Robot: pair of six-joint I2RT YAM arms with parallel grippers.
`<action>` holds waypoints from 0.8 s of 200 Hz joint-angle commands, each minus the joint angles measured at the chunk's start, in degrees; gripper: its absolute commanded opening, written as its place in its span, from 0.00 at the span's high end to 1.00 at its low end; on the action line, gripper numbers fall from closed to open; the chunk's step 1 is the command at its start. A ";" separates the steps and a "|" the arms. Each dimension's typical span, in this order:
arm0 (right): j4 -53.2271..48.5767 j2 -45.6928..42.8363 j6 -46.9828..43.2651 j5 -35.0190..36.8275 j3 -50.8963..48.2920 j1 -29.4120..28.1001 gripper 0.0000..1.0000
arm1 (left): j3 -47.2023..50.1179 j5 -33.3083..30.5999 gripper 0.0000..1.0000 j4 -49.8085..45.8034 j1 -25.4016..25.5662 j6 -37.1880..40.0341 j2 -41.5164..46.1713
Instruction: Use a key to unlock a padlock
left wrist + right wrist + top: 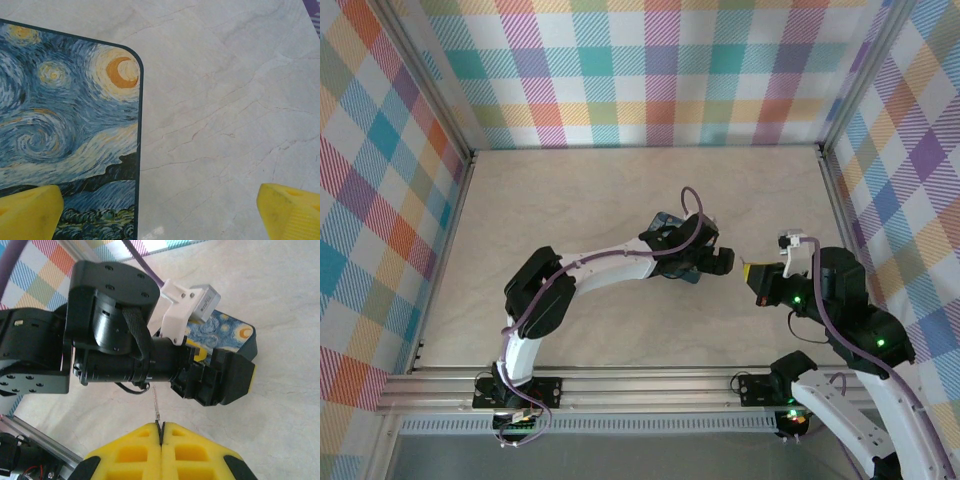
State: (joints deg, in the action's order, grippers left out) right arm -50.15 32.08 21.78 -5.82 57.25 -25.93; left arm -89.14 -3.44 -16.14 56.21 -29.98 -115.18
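From above, most of the tin box [667, 219] is hidden under the left arm's wrist, with just blue corners poking out near the middle of the frame. The left gripper [707, 268] hangs over it, and I cannot tell its claw state from here. The right gripper [751, 272] sits just beside it to the right, a yellow tip showing. The pale marbled table [580, 200] is walled on 3 sides by pastel plaid panels [650, 70], with an aluminium rail [620, 385] along the near edge.

In the left wrist view, the 2 yellow fingertips [30, 210] are cut off at the bottom corners, set wide apart. The tin's swirling night-sky lid with its crescent moon runs off the left edge, and veined marble takes the right.

In the right wrist view, the yellow fingers at bottom centre are pressed together, clamped on the key [157, 407], a thin dark sliver sticking up between them and hard to make out. Above it the left arm's black wrist covers much of the tin, at right of centre.
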 commanded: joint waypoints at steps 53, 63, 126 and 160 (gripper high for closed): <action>5.46 0.73 1.33 -6.33 -3.56 0.18 1.00 | 17.58 1.82 0.00 7.04 -4.45 3.87 18.88; 6.23 0.97 1.64 -6.81 -4.32 0.18 1.00 | 20.99 2.15 0.00 8.44 -4.93 4.61 21.79; 29.37 6.47 15.56 -19.94 -18.72 0.18 1.00 | 36.69 6.23 0.01 14.20 -5.99 10.93 31.19; 43.04 14.84 22.63 -22.06 -24.56 0.18 1.00 | 41.90 7.46 0.03 20.81 -6.80 11.03 30.44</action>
State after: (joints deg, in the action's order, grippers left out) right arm -21.56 42.50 37.01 -23.09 34.61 -25.93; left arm -49.80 2.13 -2.15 50.33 -20.69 -85.17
